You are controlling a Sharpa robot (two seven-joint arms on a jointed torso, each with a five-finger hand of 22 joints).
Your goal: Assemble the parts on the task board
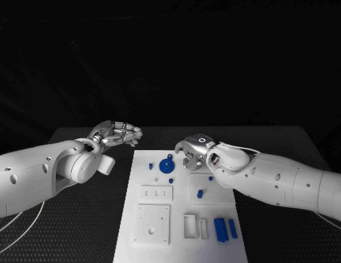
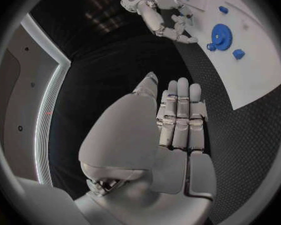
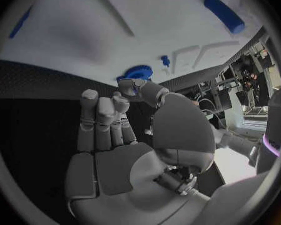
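We judge that the coming move turns on the blue gear (image 1: 167, 165), which lies flat at the far end of the white board (image 1: 131, 227), just to the left of the right hand (image 1: 195, 152) and a little nearer to us than its fingers. The right hand is plainly the closer of the 2: it hangs over the far right corner of the board with its fingers curled downward, apart from one another and, as far as we can see, grasping nothing. In the right wrist view the gear (image 3: 135, 73) sits just beyond the fingertips (image 3: 127, 84), which come very close to its rim; we cannot tell whether they touch it.

The left hand (image 1: 117, 133) is off the board, above the black bench (image 1: 91, 219) beyond the board's far left corner, well apart from the gear. In the left wrist view its fingers (image 2: 178, 116) lie straight and side by side, released, with nothing in them.

Being round, the gear has no long axis to line up with. Small blue pegs (image 1: 151, 165) stand close around it, so we think a reach from the right must come in cleanly. Nearer us on the board, 2 blue bars (image 1: 225, 228) lie side by side, their long axes running near to far.
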